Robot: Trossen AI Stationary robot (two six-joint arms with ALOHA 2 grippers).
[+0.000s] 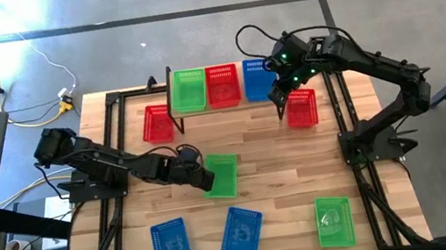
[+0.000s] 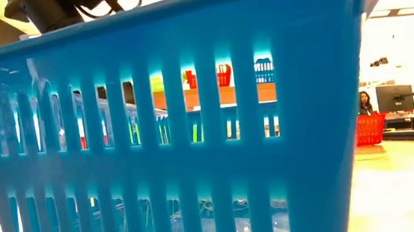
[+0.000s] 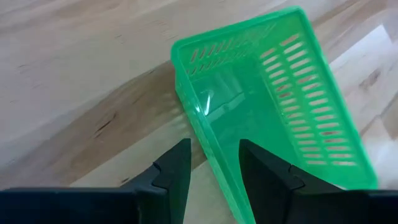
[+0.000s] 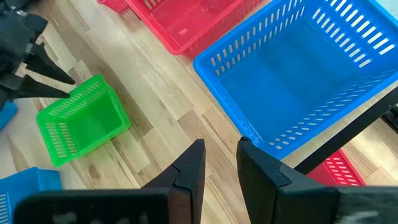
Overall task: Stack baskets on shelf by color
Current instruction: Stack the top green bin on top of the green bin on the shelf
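Shelf [image 1: 225,107]: green, red, blue baskets; wooden table [image 1: 271,149]: six baskets.

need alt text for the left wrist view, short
The left gripper straddles the near wall of a green basket on the wooden table, one finger inside and one outside. The fingers are open.

three baskets [image 1: 219,86] on shelf [image 1: 229,106], six around

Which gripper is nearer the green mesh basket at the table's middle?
Left. The left gripper straddles the green plastic mesh basket's wall; the right gripper hovers by the shelf.
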